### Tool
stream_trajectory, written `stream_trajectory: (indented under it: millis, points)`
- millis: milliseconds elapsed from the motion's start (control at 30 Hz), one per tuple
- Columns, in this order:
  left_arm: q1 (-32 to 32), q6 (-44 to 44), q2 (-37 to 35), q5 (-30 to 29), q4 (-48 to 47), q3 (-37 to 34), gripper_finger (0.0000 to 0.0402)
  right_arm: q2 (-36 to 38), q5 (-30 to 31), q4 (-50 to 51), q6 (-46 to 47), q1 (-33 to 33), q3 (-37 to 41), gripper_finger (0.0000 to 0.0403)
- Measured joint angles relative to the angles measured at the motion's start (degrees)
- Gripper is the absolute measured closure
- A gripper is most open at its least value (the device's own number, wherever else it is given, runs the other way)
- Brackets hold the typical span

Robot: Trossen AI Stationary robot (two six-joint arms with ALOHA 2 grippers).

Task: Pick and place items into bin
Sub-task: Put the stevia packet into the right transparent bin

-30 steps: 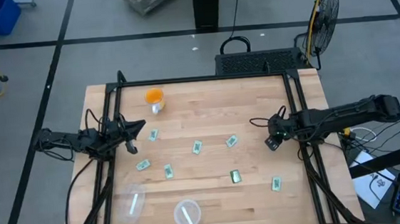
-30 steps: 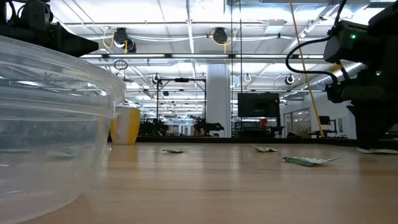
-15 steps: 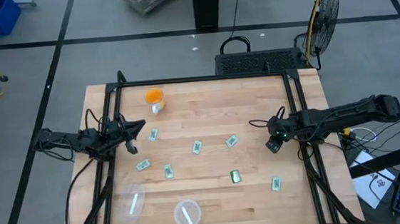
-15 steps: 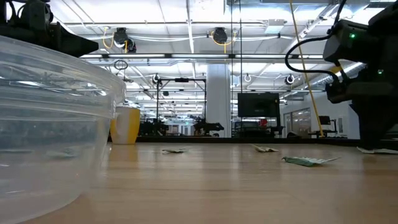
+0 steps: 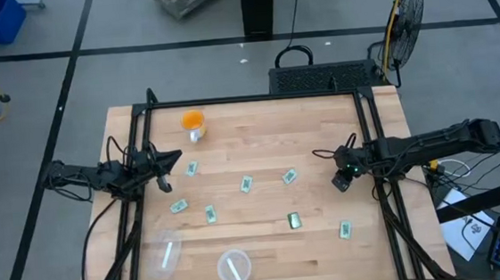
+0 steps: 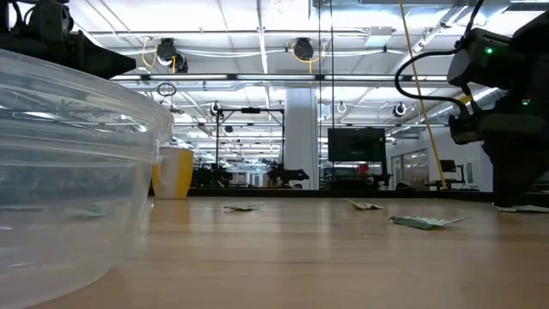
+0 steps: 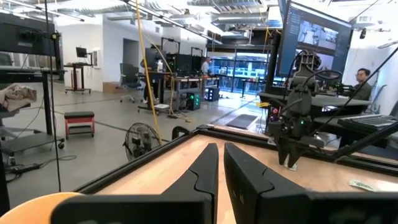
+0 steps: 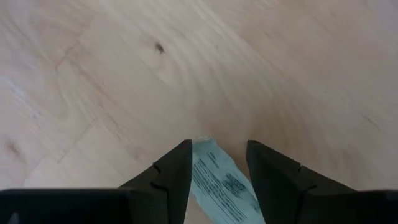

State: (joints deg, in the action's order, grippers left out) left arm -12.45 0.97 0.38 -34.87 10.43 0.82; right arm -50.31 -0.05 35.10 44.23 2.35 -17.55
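Several small pale green and white packets lie flat on the wooden table, among them one (image 5: pixel 246 184), another (image 5: pixel 289 176) and a third (image 5: pixel 345 230). My right gripper (image 5: pixel 341 180) hangs above the table's right part with its fingers pointing down, closing on one more packet (image 8: pixel 221 180). My left gripper (image 5: pixel 175 157) waits at the table's left side, level and shut on nothing (image 7: pixel 221 149). A clear round bin (image 5: pixel 233 266) stands near the near edge and fills the left of the low view (image 6: pixel 69 163). My right gripper has the packet between its two open fingers, from above and pointing down. The packet's end (image 8: pixel 204 146) shows at the fingertips, and its long edge lies against one finger (image 8: pixel 180 168). It still lies on the table and runs back between the fingers toward the wrist.
An orange cup stands near the far left corner. A clear lid (image 5: pixel 163 254) lies left of the bin. Black rails (image 5: pixel 139 202) run along the table's left and right sides. Bare wood lies in the table's middle far part.
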Motion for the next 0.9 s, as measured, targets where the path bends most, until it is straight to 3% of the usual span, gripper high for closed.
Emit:
stream_trajectory:
  millis: [200,600,900]
  points:
    - [0.0,-0.06,-0.01,0.14,-0.39,0.0,0.0371,-0.03,0.42,-0.57,-0.35,0.0,0.25,0.0277]
    - [-0.01,-6.18,0.0,0.28,-3.57,0.02,0.0371,-0.1,2.41,-0.47,-0.43,0.02,0.36,0.0395]
    - [-0.02,-9.02,0.0,0.28,-6.11,0.02,0.0371,0.53,3.21,-6.32,-2.29,0.02,0.25,0.0402]
